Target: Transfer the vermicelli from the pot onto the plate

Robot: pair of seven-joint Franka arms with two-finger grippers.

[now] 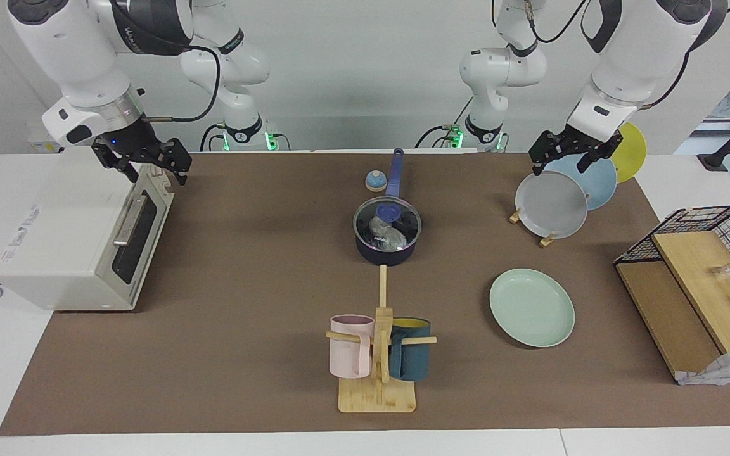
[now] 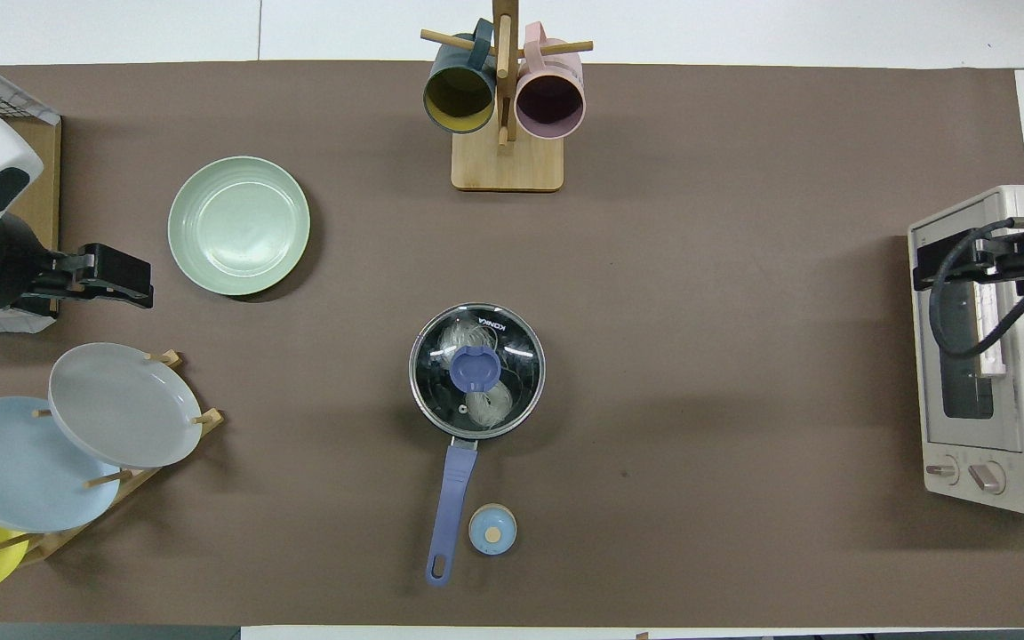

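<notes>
Both grippers' fingers spread, holding nothing, well apart from lidded pot [image 1: 386,244] w/ vermicelli [image 2: 487,404].

Robotics lab dressed as a kitchen, two white arms standing at a tabletop [image 1: 244,316] wearing a brown mat, toaster oven [image 1: 80,247], plate rack [image 2: 112,480], mug tree [image 1: 377,361] and lidded pot [image 1: 387,237] sitting on it, bare white wall, cables trailing.

I see a matt brown mat [image 1: 244,285], a glossy glass lid [image 2: 476,371] on the pot [image 1: 385,250], translucent glassy vermicelli [image 2: 487,404] beneath, a smooth matt plate [image 2: 238,225], and a pale wooden mug stand [image 1: 377,396].
</notes>
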